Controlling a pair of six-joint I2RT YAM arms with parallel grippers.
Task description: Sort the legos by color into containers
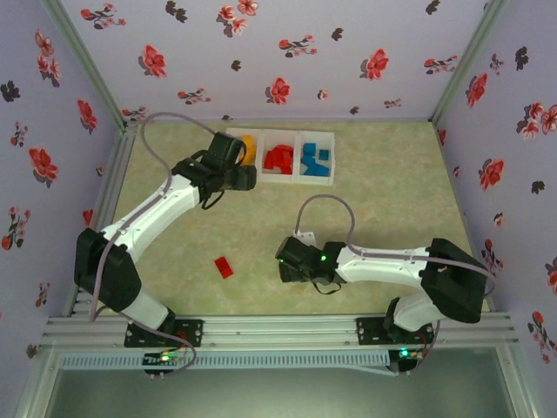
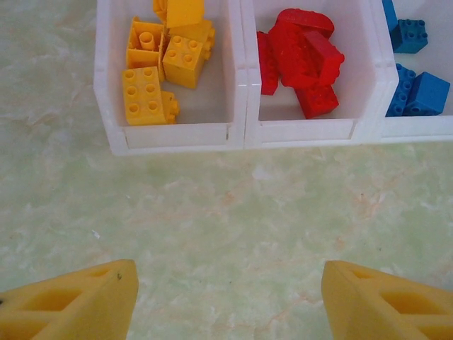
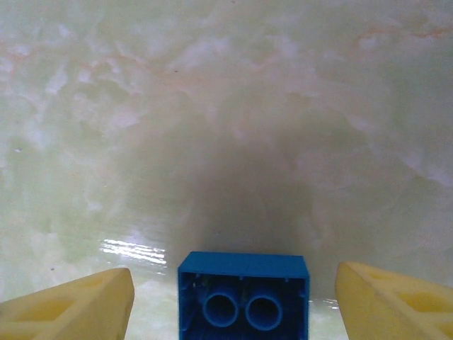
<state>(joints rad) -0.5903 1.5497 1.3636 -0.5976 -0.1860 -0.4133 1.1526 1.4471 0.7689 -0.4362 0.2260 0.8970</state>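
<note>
- The blue brick (image 3: 244, 297) lies on the table (image 3: 226, 106), its hollow underside toward the right wrist camera, well apart from the bins (image 2: 244, 106).
- The right gripper (image 3: 235, 287) brackets it with 1 finger on each side and a clear gap at both. The jaws are released and grasp nothing.
- 1 red brick (image 1: 224, 266) lies loose on the table to the left of the right gripper, on the arms' side.
- The bins stand in a row of 3 at the far side: yellow bricks (image 2: 166, 64) in the left one, red in the middle, blue in the right.
- The left gripper (image 2: 230, 283) hovers just in front of the yellow bin, fingers spread and empty.
- Step in hand, as I judge it: the right arm is picking up the blue brick. The sort looks nearly done, with 2 bricks seen outside the bins.
- The next move calls for closing squarely on the brick's side walls, lifting, and carrying it to the right bin. The red brick then belongs in the middle bin.
</note>
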